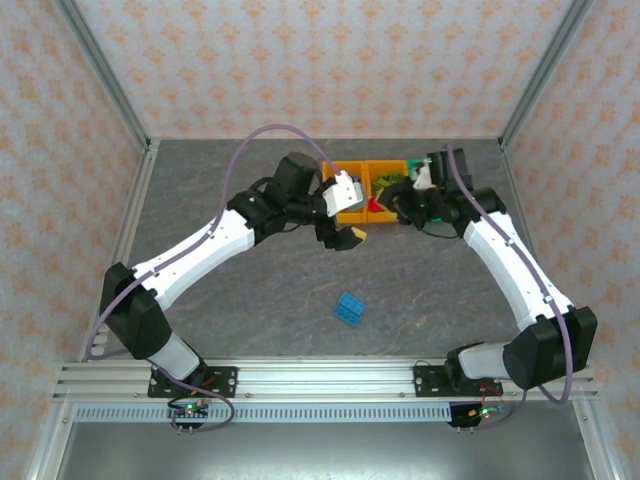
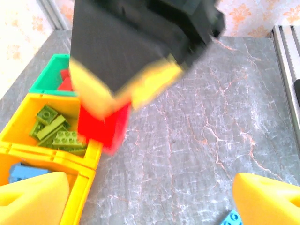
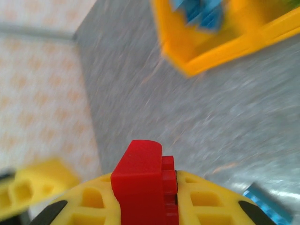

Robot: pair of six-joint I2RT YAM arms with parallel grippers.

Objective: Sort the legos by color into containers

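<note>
Grip on the red brick is firm: my right gripper is closed on it, holding it near the orange bin, I judge for the green bin, where other red pieces lie. My left gripper stands wide open and empty nearby; two blue bricks wait on the table.

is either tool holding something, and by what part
The right tool is shut on a red lego, pinched across its studded face and back, one end sticking out. The left tool is open and empty.
</note>
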